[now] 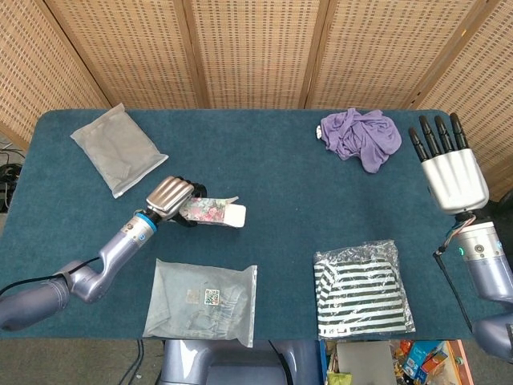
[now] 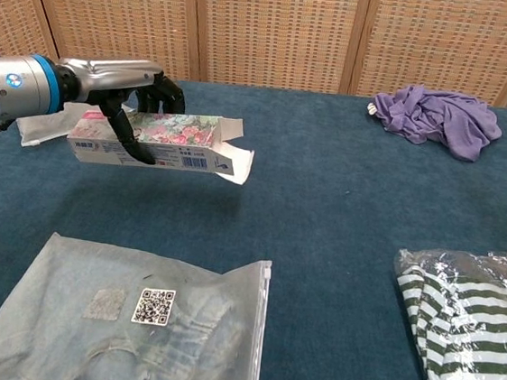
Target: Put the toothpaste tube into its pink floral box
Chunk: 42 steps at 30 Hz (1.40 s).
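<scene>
1. A box (image 1: pixel 212 213) lies level in the left robot hand (image 1: pixel 170 196), left of the table (image 1: pixel 280 184) centre.
2. A cloth (image 1: pixel 361 138) sits at the far right.
3. Bagged clothes (image 1: pixel 202 299) lie in front of the box, a striped packet (image 1: pixel 362 287) to their right.
4. A flat pouch (image 1: pixel 118 148) rests at the far left.

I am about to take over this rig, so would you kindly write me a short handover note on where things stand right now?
Left hand: grips the pink floral box, held level above the table, end flaps open toward the right.
Right hand: raised at the right side, fingers straight, holding nothing.
Toothpaste tube: not visible in either view; whether it is inside the box cannot be told.
Done: box picked up.
Left: confirm the tube is in, close the flaps.
</scene>
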Each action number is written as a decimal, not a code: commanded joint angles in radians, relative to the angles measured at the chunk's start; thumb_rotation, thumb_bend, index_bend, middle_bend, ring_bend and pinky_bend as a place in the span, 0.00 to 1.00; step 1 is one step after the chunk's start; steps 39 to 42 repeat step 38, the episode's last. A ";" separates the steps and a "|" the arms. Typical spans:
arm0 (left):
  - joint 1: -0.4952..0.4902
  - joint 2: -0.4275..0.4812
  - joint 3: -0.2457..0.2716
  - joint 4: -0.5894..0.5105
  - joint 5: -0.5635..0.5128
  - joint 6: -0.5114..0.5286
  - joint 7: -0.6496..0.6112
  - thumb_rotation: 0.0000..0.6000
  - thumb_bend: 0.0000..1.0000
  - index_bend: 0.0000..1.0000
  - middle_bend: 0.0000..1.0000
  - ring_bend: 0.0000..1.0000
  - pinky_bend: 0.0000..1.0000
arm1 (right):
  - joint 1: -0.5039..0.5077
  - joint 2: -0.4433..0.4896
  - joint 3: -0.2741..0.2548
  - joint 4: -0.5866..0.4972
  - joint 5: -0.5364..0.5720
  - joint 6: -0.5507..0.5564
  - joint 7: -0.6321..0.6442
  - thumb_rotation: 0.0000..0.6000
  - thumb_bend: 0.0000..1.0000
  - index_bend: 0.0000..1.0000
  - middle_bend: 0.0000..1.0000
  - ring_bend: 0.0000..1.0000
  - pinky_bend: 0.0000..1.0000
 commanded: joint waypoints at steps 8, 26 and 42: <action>0.039 0.008 0.008 -0.056 -0.057 -0.022 -0.002 1.00 0.20 0.14 0.00 0.01 0.07 | -0.098 -0.078 -0.049 0.102 -0.191 0.035 0.388 1.00 0.00 0.00 0.00 0.00 0.00; 0.419 0.234 0.051 -0.519 -0.082 0.587 0.325 1.00 0.20 0.00 0.00 0.00 0.00 | -0.346 -0.172 -0.134 0.058 -0.268 0.230 0.591 1.00 0.00 0.00 0.00 0.00 0.00; 0.672 0.447 0.153 -0.730 -0.101 0.779 0.331 1.00 0.20 0.00 0.00 0.00 0.00 | -0.447 -0.155 -0.148 -0.018 -0.352 0.350 0.559 1.00 0.00 0.00 0.00 0.00 0.00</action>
